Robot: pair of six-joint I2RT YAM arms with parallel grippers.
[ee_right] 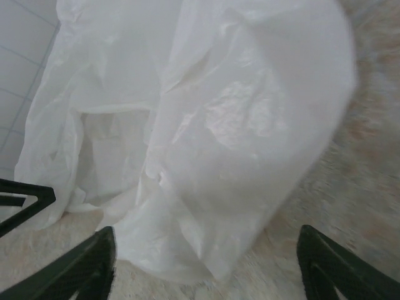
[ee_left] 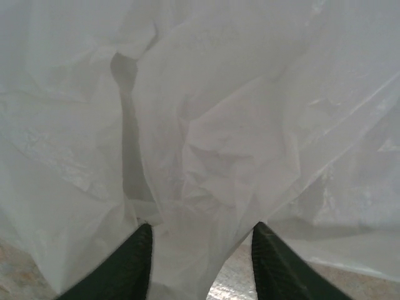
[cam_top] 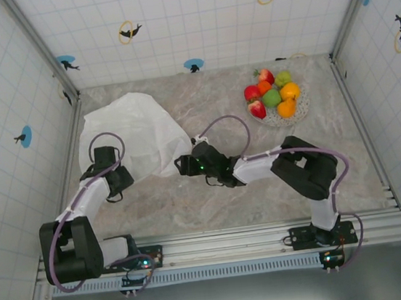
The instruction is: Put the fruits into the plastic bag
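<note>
The plastic bag [cam_top: 136, 129] lies crumpled on the left of the table, white and translucent. My left gripper [cam_top: 125, 175] is at its near edge, open, with a fold of the bag [ee_left: 206, 156] between the fingers [ee_left: 134, 262]. My right gripper [cam_top: 180, 165] is at the bag's near right corner, open wide, and the corner of the bag [ee_right: 237, 144] reaches in between its fingers [ee_right: 94, 262]. The fruits [cam_top: 273, 93], red, orange, green and yellow-green, are piled on a speckled plate [cam_top: 302, 105] at the back right, away from both grippers.
Tiled walls with metal corner posts close in the table on three sides. The marble tabletop [cam_top: 263, 179] lies bare between the bag and the plate. A dark finger of the left gripper [ee_right: 22, 200] shows at the left edge of the right wrist view.
</note>
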